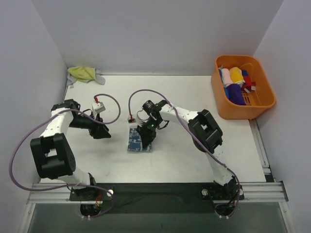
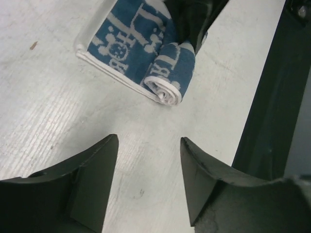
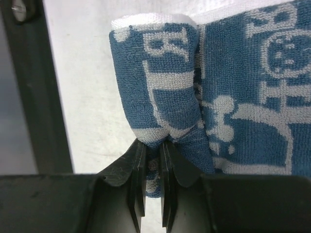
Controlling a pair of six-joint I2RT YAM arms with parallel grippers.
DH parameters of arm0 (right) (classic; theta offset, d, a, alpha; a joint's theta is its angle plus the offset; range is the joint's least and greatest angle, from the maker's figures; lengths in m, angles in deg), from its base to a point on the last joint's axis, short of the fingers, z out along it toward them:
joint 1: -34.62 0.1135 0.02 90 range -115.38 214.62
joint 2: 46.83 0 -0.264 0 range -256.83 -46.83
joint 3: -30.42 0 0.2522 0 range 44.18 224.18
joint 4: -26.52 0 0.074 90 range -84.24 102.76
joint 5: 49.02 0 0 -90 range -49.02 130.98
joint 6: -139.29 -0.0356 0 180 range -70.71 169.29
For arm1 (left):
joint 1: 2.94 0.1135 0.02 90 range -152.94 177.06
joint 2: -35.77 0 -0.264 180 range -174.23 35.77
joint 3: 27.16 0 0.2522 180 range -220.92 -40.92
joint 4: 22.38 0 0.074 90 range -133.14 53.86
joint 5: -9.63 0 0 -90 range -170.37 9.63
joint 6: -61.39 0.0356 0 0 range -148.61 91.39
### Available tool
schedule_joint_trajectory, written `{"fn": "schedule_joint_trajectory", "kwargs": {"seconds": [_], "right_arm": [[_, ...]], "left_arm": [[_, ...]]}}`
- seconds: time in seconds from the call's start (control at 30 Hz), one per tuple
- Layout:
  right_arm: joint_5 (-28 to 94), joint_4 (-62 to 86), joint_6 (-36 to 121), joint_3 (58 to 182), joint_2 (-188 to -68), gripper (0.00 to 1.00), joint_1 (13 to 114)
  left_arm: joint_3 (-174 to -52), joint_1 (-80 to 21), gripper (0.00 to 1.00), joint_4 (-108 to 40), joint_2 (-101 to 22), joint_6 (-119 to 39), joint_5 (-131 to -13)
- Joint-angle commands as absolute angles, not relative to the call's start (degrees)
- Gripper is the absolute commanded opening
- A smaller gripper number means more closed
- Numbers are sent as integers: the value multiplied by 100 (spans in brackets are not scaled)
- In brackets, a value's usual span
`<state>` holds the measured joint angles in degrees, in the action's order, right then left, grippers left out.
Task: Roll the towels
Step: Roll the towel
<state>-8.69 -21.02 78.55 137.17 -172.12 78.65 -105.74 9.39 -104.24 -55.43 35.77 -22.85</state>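
Note:
A blue-and-white patterned towel (image 1: 136, 142) lies flat in the middle of the table, its near end curled into a short roll (image 2: 171, 65). My right gripper (image 3: 153, 145) is shut on that rolled end (image 3: 158, 82), pinching a fold of cloth between its fingers; from above the gripper (image 1: 146, 134) sits over the towel's right side. My left gripper (image 2: 148, 141) stands open over bare table, a short way left of the towel, nothing between its fingers; from above the left gripper (image 1: 104, 132) shows there too. A pale yellow-green towel (image 1: 82, 73) lies crumpled in the far left corner.
An orange basket (image 1: 240, 112) holding several rolled cloths stands at the far right. White walls close in the table at the back and both sides. A dark rail (image 2: 265, 97) runs along the table's near edge. Purple cables loop off both arms.

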Motion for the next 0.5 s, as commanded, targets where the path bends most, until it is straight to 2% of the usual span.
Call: {"fn": "schedule_joint_trajectory", "kwargs": {"seconds": [0.0, 0.1, 0.23, 0.37, 0.47], "right_arm": [[-1096, -3733, 7575, 13699, -17866, 0, 7954], [-1394, -3944, 7478, 13822, -18059, 0, 7919], [-1711, -4146, 7399, 14129, -18402, 0, 7839], [-1904, -4313, 7347, 14384, -18858, 0, 7760], [-2019, -4366, 7407, 14420, -19000, 0, 7672]], "left_arm": [[-9800, 875, 68, -9864, -4556, 4143, -2201], [-9236, 463, 70, -9346, -3589, 4205, -2480], [-8095, -1003, 70, -7690, -2237, 3565, -3534], [-7521, -2977, 72, -6744, -1750, 3371, -4730], [-7511, -3841, 70, -6489, -2003, 3283, -5276]]}}
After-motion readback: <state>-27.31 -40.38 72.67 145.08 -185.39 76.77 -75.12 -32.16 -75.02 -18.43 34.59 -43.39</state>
